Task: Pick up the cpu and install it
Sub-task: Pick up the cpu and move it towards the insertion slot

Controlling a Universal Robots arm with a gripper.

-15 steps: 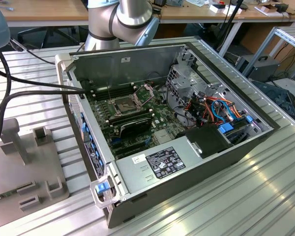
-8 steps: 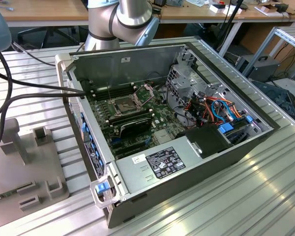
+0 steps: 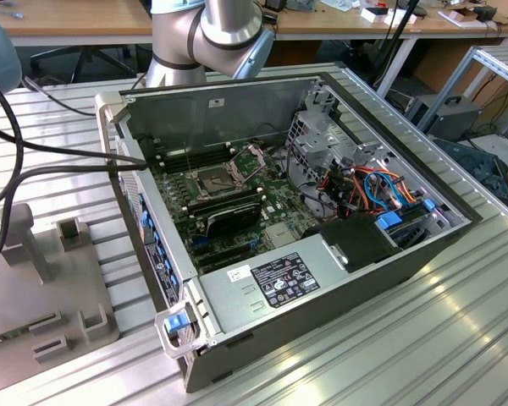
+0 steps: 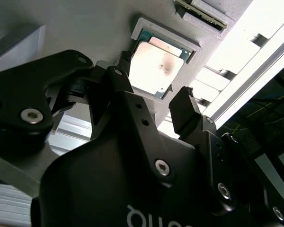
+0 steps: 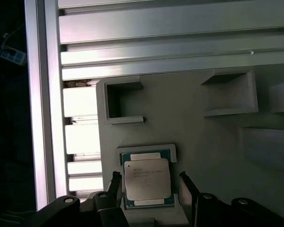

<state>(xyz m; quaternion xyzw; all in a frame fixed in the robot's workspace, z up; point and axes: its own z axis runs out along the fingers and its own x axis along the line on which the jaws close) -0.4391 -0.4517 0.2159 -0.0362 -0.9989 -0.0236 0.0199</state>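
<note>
Cpu point(image 5: 146, 182) is seen lying flat, pale metal face up, in a shallow pocket point(image 5: 169, 149) of a grey fixture point(image 5: 203, 142); in the second wrist view the same chip point(image 4: 157, 66) is caught under strong glare. The gripper point(image 5: 150, 187) is held over it with its jaws spread wider than the chip. One of the two fingers point(image 5: 186, 185) is set just beside each of two opposite edges, and nothing is held. Whether the tips touch the chip's edges cannot be told.

The chip is judged to be light, thin and stiff, so little force is needed to lift it. The smooth lid is likely to be slippery, and the underside is taken to be delicate and is best left untouched. A hold on two opposite edges of the green board is judged safest, with the grip kept level so that the chip is not tilted against the pocket's walls.

One cpu is counted, and one gripper with two fingers. Two empty recesses point(image 5: 123, 101) are counted on the fixture beyond the chip's pocket.

In the exterior view the fixture point(image 3: 34, 288) is found on the ribbed table point(image 3: 423, 338) at the exterior view's left, near side. One open case point(image 3: 229, 114) is placed to its right. Inside, one socket point(image 3: 213, 178) is seen with its metal frame raised, well apart from the fixture, and no chip can be made out in it, so the install is judged not yet done
</note>
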